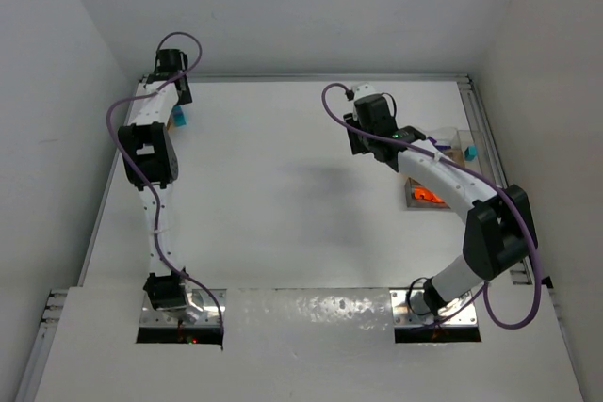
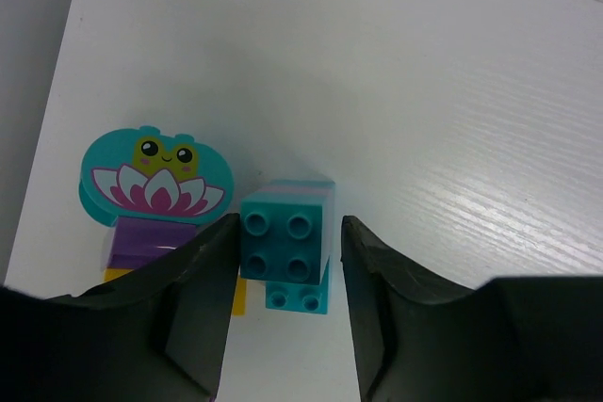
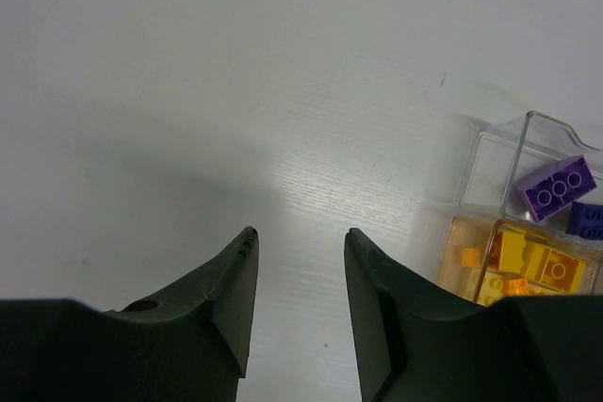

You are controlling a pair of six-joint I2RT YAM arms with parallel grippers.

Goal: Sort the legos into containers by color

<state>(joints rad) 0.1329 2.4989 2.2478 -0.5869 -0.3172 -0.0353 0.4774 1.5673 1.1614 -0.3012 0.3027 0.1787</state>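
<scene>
My left gripper is open at the table's far left corner, its jaws on either side of a teal lego with four studs; the left jaw is at the brick, the right jaw stands a little off it. A second teal lego lies under it. Beside them are a teal rounded piece with a frog picture, a purple lego and a yellow one. My right gripper is open and empty over bare table, left of the clear containers, which hold purple legos and yellow legos.
In the top view the left gripper is by the back rail, with teal legos under it. The right gripper is toward the back of the table, right of the middle. The containers sit at the right edge, with orange legos and a teal one.
</scene>
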